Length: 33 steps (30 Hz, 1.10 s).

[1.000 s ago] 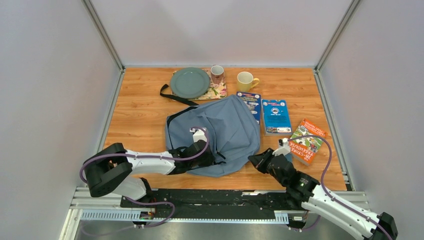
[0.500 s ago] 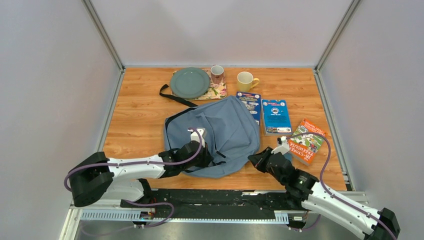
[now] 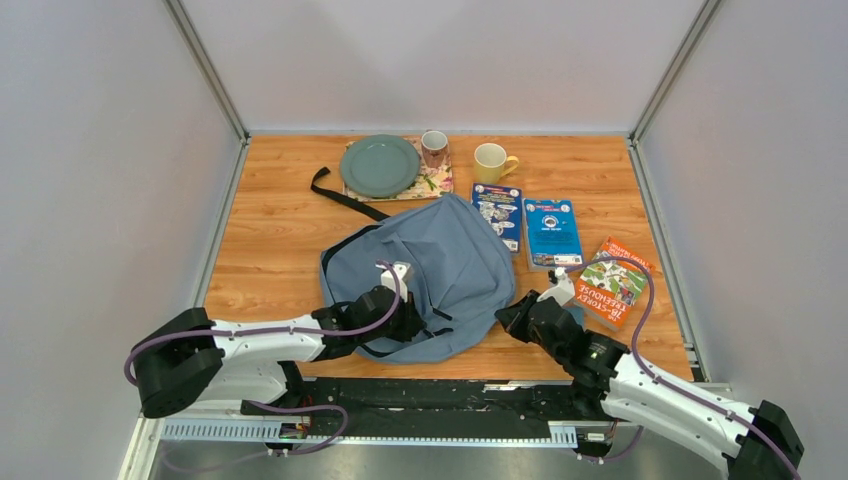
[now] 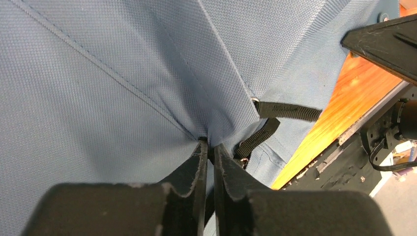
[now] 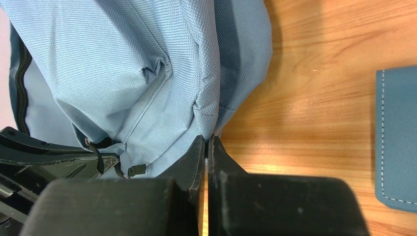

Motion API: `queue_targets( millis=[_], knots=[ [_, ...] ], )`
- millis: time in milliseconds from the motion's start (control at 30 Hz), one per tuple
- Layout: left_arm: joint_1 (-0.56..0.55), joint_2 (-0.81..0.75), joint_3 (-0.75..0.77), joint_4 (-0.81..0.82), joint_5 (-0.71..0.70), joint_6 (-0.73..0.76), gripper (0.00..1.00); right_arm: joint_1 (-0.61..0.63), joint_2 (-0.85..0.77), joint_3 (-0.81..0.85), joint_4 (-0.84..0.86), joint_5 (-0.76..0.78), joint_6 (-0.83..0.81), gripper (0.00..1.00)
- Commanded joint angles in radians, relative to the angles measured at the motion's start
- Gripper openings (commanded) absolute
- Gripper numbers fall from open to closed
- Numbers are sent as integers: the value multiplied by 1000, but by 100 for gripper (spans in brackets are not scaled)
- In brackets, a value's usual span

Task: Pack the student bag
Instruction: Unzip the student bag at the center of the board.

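The student bag [image 3: 440,260], grey-blue fabric with black straps, lies crumpled on the middle of the wooden table. My left gripper [image 3: 416,321] is at its near side, shut on a pinch of the student bag [image 4: 123,73]; the cloth bunches up between the tips of my left gripper [image 4: 209,145]. My right gripper [image 3: 504,320] is at the bag's near right corner. In the right wrist view its jaws [image 5: 206,141] are pressed together, with the edge of the student bag [image 5: 123,59] drawn into the tips.
At the back stand a green plate [image 3: 380,165], a floral mug [image 3: 434,148] and a yellow mug [image 3: 490,160]. Two blue books [image 3: 498,212] [image 3: 552,232] and an orange book [image 3: 612,283] lie right of the bag. A blue stitched case [image 5: 397,137] lies beside the right gripper.
The bag has slid left and toward the near edge with the left gripper, uncovering more of the blue book. Its black strap shifted left. The right gripper followed slightly left.
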<state>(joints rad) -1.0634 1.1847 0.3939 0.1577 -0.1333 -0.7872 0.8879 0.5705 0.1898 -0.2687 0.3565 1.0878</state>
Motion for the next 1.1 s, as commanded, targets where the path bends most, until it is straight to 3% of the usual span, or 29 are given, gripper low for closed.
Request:
queue_targets(
  millis=[0,533,667,767,933,1067],
  knots=[
    [2,6,-23,20,8,-35,20,-14,2,37,33,59,-31,0],
    [2,47,-64,152,40,-156,43,-12,-1,36,34,38,-29,0],
    [2,75,-72,192,47,-194,43,-14,-6,36,33,36,-31,0],
    [2,90,-85,213,35,-222,36,-14,-8,37,31,35,-32,0],
    [2,75,-113,235,0,-241,3,-14,-12,40,19,38,-32,0],
    [2,33,-122,212,-29,-225,0,-14,-21,36,14,48,-31,0]
  ],
)
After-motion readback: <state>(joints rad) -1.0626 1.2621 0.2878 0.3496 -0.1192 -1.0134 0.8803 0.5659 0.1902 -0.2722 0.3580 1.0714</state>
